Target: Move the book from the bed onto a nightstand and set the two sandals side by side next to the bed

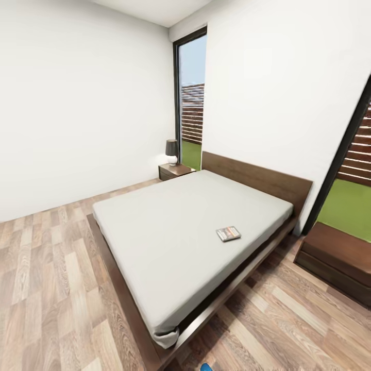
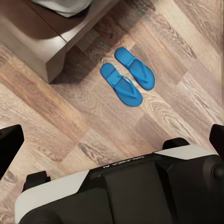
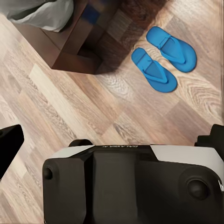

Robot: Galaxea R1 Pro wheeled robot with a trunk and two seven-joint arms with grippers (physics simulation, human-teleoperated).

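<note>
Book (image 1: pixel 228 233): lies flat on the bed (image 1: pixel 180 232), right of the middle of the head view, near the bed's right edge. Nothing touches it.
Nightstand (image 1: pixel 175 170): stands at the far left corner of the bed, just above the middle of the head view, with a small lamp (image 1: pixel 171 151) on top. The book is not on it.
Second nightstand (image 1: pixel 340 257): long, low and dark, at the right edge of the head view. It is also a nightstand.
Sandals (image 2: pixel 127 76): both blue ones lie on the wood floor (image 1: pixel 46 288), side by side and almost touching, toes the same way. They are in the upper middle of the left wrist view and the upper right of the right wrist view (image 3: pixel 163 56), just beside the bed's foot corner. A bit of blue (image 1: pixel 206 367) peeks in at the bottom edge of the head view.
Done so far: the sandals look paired up next to the bed, so that part seems finished.
Left to do: the book part. It must be picked up and put on a nightstand.
Left gripper: two dark finger tips (image 2: pixel 9 149) show at the side edges of its wrist view, far apart, with nothing between them. It holds nothing and touches nothing.
Right gripper: its finger tips (image 3: pixel 9 144) also sit at the side edges of its wrist view, spread wide and empty, above bare floor.
</note>
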